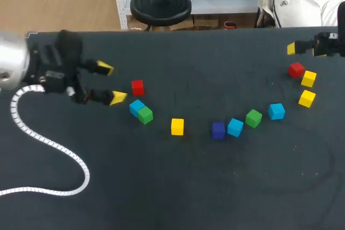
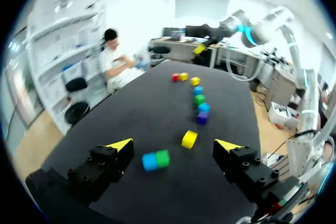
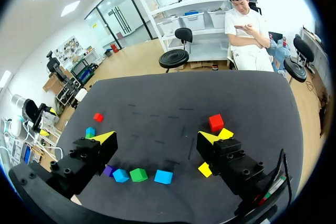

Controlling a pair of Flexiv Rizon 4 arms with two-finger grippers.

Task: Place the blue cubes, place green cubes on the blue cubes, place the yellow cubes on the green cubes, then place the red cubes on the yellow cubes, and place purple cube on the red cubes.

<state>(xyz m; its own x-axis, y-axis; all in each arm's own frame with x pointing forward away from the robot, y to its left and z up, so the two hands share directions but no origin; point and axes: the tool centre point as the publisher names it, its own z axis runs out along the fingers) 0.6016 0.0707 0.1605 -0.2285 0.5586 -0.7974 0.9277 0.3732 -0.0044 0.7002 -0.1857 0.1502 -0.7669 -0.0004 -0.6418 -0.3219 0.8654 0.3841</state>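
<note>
Left gripper [image 1: 111, 83] gapes unclenched — blue cube [image 1: 136, 106] and green cube [image 1: 144, 115] touching, just ahead.

Around the lone yellow cube [image 1: 177, 126], bare table [image 1: 178, 187] lies open nearer and farther; a blue-green pair [image 1: 140, 111] stands near its left, a purple cube [image 1: 218, 130] near its right.
</note>
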